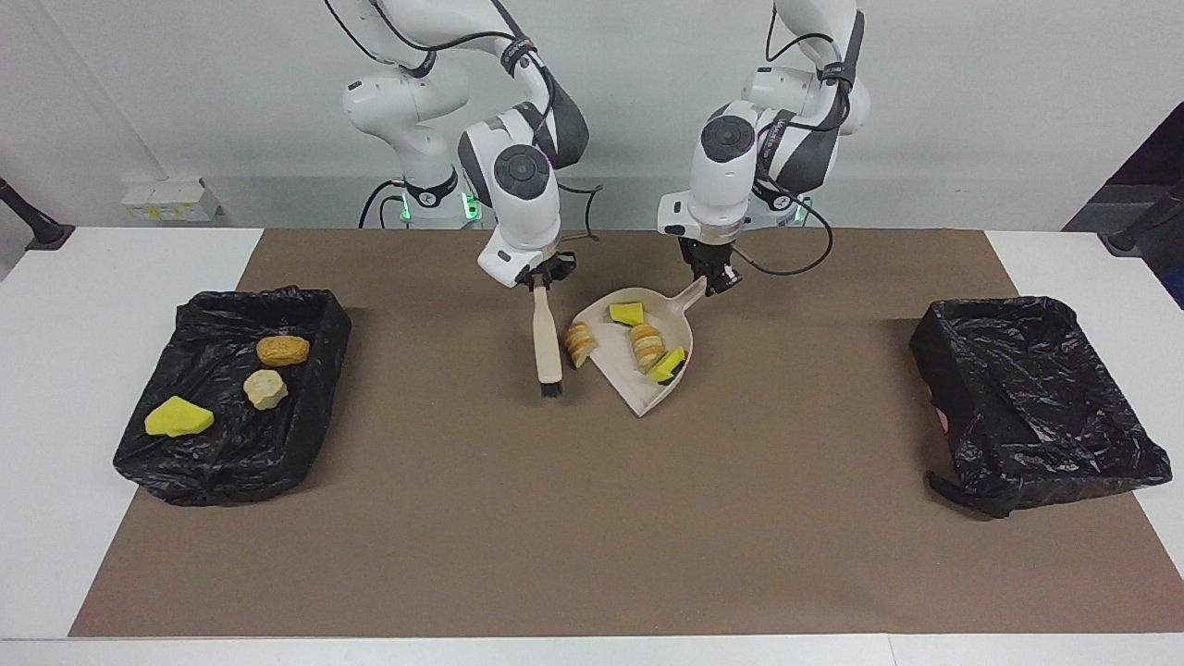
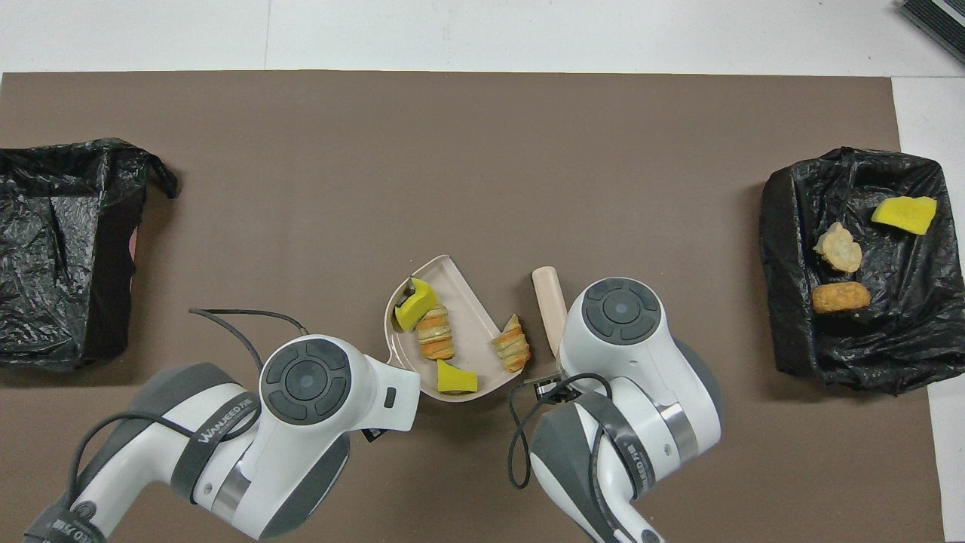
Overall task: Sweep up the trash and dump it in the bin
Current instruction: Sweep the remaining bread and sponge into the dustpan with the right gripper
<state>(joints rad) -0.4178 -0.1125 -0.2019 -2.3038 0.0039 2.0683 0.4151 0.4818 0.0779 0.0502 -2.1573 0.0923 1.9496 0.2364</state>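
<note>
The beige dustpan is held by its handle in the clenched jaws of the left gripper, its mouth tilted toward the right arm's end of the table. Four pieces of trash are seen in the pan: a yellow chunk at 12 o'clock near the handle, a tan layered lump in the middle, a second yellow chunk at 5 o'clock, and a second tan layered lump just at the pan's open edge. The brush is grasped at its handle end by the right gripper, bristles down on the mat. Three further pieces lie in the black-lined bin at the right arm's end; a second black-lined bin stands at the left arm's end.
</note>
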